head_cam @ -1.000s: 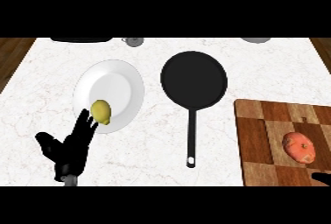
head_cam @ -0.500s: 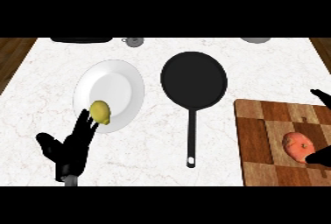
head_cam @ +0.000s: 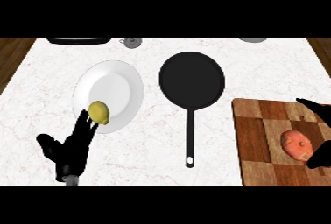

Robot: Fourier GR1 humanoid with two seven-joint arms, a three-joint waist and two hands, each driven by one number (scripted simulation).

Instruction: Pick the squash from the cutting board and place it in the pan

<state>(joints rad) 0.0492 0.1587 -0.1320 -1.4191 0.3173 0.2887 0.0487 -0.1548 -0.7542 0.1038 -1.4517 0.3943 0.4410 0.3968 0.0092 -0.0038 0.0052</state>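
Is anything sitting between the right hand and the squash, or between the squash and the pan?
Nothing visible. The right hand is right beside the squash at the view's right edge; only bare cutting board and counter separate the squash from the pan.

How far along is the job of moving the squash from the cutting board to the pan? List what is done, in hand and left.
Done: nothing yet; the squash lies on the cutting board and the pan holds nothing. In hand: the right hand, at the view's right edge, is open beside the squash, with parts above and below it. Left: grasp, lift, carry to the pan, release.
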